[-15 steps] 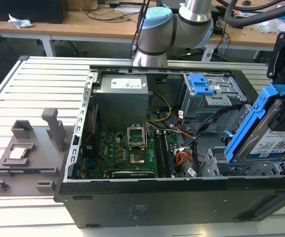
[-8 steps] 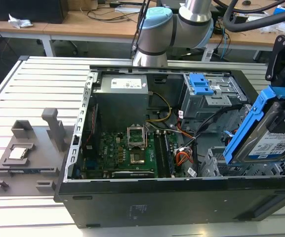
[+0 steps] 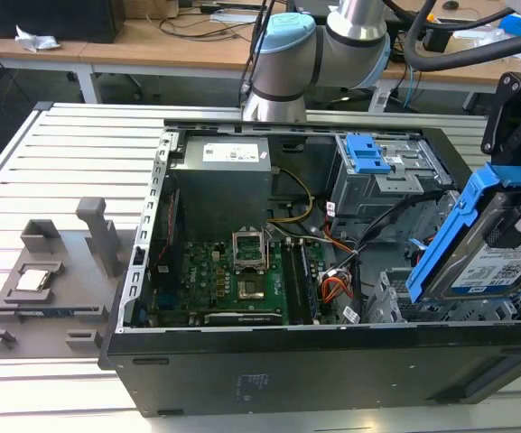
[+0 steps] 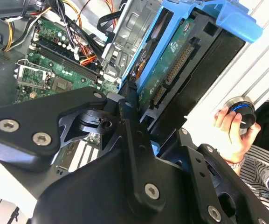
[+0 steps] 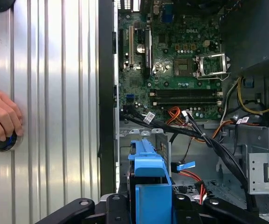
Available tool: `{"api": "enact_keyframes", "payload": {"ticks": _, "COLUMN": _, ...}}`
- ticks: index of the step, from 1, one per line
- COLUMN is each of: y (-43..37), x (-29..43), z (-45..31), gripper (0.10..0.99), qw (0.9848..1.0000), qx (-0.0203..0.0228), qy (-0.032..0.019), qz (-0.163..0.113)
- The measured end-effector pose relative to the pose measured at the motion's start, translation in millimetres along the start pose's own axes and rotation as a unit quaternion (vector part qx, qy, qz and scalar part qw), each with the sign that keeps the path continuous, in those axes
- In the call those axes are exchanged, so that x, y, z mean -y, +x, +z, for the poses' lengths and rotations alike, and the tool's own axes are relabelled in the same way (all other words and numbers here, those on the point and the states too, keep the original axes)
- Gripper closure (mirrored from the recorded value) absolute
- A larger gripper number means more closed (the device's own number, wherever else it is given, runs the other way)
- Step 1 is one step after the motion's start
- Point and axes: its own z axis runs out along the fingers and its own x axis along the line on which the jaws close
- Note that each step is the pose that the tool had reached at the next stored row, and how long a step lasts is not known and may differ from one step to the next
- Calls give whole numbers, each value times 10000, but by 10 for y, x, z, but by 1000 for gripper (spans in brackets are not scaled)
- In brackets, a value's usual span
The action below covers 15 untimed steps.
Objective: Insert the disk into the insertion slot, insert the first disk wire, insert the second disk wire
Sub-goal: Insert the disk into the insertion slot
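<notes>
- The disk (image 3: 495, 257) hangs tilted over the corner of the computer case (image 3: 287, 379) on the exterior view's right. Its lower end is just above the insertion slot (image 3: 388, 290) and its upper end is raised, so it is not in the bay yet.
- The gripper (image 4: 157, 126) has its jaws clamped on the disk, one finger against the edge of the blue carrier (image 4: 227, 18).
- At this tilt, the carrier's leading corner could catch the slot's perforated rim, then jam or twist in the jaws.
- The black cable bundle (image 5: 195, 135) and the red cable (image 5: 192, 175) lie close to the bay mouth. I judge they could be pinched or pushed beneath the disk.
- The hold looks to be near one end, so a bump against the metal may lever the disk loose.
- A person's hand (image 5: 1, 114) rests on a dial (image 4: 242, 109) on the slatted table (image 5: 55, 93) beside the case, apart from the disk.
</notes>
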Motion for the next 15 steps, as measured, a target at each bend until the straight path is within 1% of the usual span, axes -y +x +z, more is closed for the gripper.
{"api": "enact_keyframes", "payload": {"ticks": 15, "y": 0, "x": 4, "z": 111, "gripper": 725, "qw": 10000, "qx": 0, "qy": 0, "qz": 0}}
